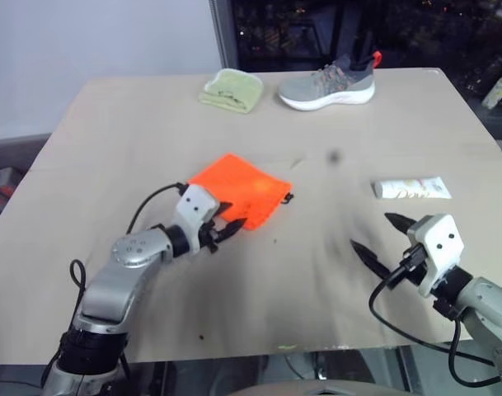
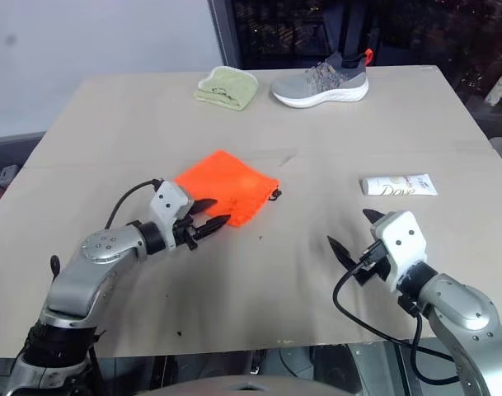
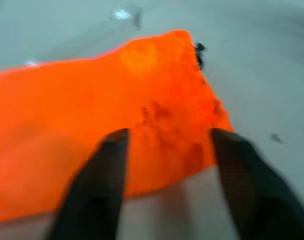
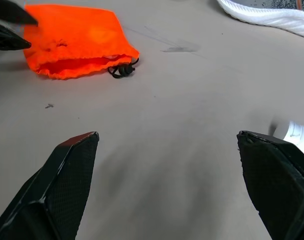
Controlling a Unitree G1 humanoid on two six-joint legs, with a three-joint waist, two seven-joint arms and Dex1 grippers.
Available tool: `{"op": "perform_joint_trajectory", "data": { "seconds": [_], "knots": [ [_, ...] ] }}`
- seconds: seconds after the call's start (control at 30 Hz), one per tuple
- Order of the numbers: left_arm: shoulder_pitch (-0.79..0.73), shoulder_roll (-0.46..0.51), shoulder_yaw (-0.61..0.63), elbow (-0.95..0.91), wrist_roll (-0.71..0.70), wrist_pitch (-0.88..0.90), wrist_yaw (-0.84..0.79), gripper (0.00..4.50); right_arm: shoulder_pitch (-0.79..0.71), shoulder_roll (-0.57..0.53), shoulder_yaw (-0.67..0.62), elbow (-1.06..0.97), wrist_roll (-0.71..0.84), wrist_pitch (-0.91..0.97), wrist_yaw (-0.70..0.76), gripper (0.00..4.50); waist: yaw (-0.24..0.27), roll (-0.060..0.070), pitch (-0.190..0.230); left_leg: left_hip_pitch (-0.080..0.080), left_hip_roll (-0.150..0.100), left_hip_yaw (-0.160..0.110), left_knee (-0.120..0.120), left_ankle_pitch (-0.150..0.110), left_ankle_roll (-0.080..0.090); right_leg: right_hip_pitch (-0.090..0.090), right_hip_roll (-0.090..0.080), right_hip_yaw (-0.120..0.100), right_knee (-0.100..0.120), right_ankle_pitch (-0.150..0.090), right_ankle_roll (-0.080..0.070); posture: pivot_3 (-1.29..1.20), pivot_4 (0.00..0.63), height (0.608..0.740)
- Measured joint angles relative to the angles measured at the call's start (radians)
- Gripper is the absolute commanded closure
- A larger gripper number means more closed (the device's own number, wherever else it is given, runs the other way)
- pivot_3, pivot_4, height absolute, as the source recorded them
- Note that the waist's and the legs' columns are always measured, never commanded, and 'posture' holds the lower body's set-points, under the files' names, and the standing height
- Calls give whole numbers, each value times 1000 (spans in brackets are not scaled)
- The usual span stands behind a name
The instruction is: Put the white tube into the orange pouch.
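Note:
The orange pouch [image 1: 242, 188] lies flat on the tan table left of centre, its black cord [image 4: 123, 70] at the corner facing the right. My left gripper [image 1: 230, 219] stands open at the pouch's near edge. In the left wrist view its fingertips [image 3: 112, 150] are apart over the orange fabric [image 3: 92, 100] and grip nothing. The white tube [image 1: 411, 189] lies flat on the right side of the table. My right gripper [image 1: 372, 231] hovers open just in front of the tube, empty. One end of the tube [image 4: 296, 134] peeks past its finger in the right wrist view.
A grey sneaker [image 1: 329, 82] and a folded light-green cloth [image 1: 230, 89] sit along the table's far edge. A small pale bottle [image 1: 498, 89] stands beyond the right edge. Bare tabletop [image 1: 333, 214] stretches between the pouch and the tube.

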Motion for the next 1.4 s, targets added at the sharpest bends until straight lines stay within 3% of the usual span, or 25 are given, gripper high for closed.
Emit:
{"op": "perform_joint_trajectory", "data": {
  "seconds": [0.13,0.4,0.9,1.4],
  "knots": [
    [33,1,-71,-46,113,-59,48,1882,-12,-1,0,0,1,4,1,0,0,0,0,0,0,0,0,0,0,0,0,0,0,0,0,0,150,740],
    [-29,-16,-70,-47,88,39,36,1882,-45,-28,-4,0,22,22,24,0,-1,0,0,0,-1,0,0,0,0,0,2,-1,0,0,0,0,150,740],
    [-54,-27,-174,-141,185,210,85,1882,-41,-74,-30,11,56,39,62,0,-2,0,0,0,-1,0,0,0,1,0,2,-1,0,0,0,0,150,740],
    [-30,-26,-260,-98,379,204,190,1882,-21,-88,-83,-15,98,73,49,0,-2,0,0,0,-1,0,0,0,1,0,2,0,0,0,0,0,150,740]
  ]
}}
